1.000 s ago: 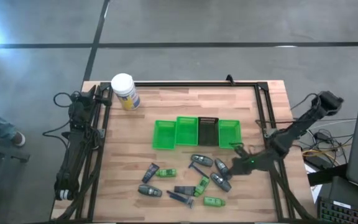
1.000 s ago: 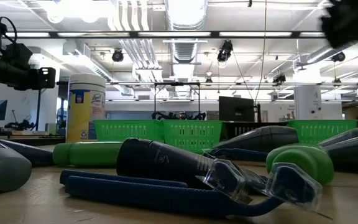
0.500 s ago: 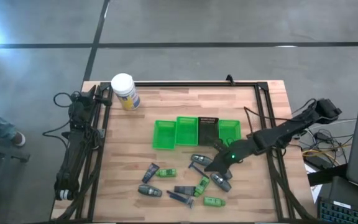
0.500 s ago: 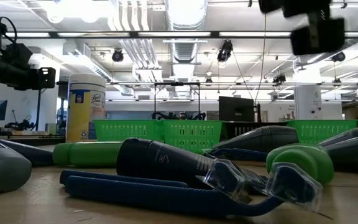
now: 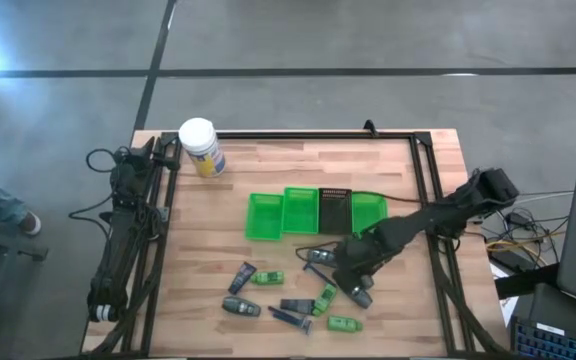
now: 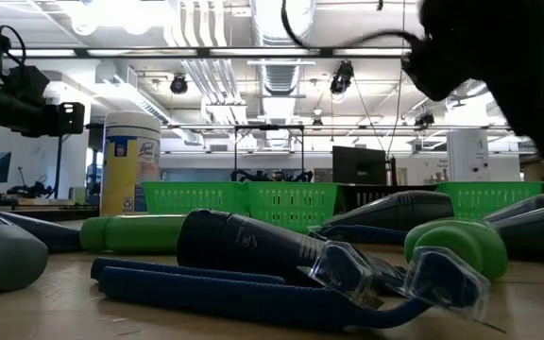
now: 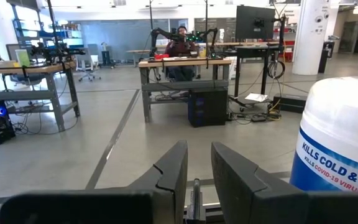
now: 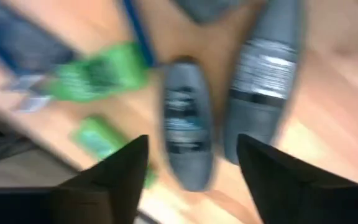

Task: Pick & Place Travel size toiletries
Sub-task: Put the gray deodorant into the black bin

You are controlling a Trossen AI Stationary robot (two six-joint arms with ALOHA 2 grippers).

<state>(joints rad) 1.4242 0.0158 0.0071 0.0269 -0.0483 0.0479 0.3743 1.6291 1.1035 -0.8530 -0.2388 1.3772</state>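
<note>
The travel size toiletries lie loose on the near middle of the wooden table [image 5: 388, 160]: dark grey tubes [image 5: 240, 307], small green bottles [image 5: 343, 323] and a thin dark razor [image 5: 288, 320]. My right gripper [image 5: 351, 275] hangs over their right part, pointing steeply down and open. In the right wrist view its fingers [image 8: 120, 177] stand on either side of one grey tube [image 8: 185, 124], above it, with a second grey tube [image 8: 263, 81] and green bottles [image 8: 95, 78] alongside. My left gripper [image 7: 199, 149] rests at the far left, its fingers a narrow gap apart with nothing between them.
A row of green bins [image 5: 266, 215] with one dark bin [image 5: 334, 210] stands just beyond the toiletries. A white canister with a yellow label [image 5: 200, 147] stands at the far left corner, close beside my left gripper. A black frame [image 5: 423, 190] runs along the table's edges.
My right gripper has come down over the right part of the toiletries and has tipped from nearly level to pointing steeply down. In the low view the arm has come lower into the picture. The toiletries have kept still.
</note>
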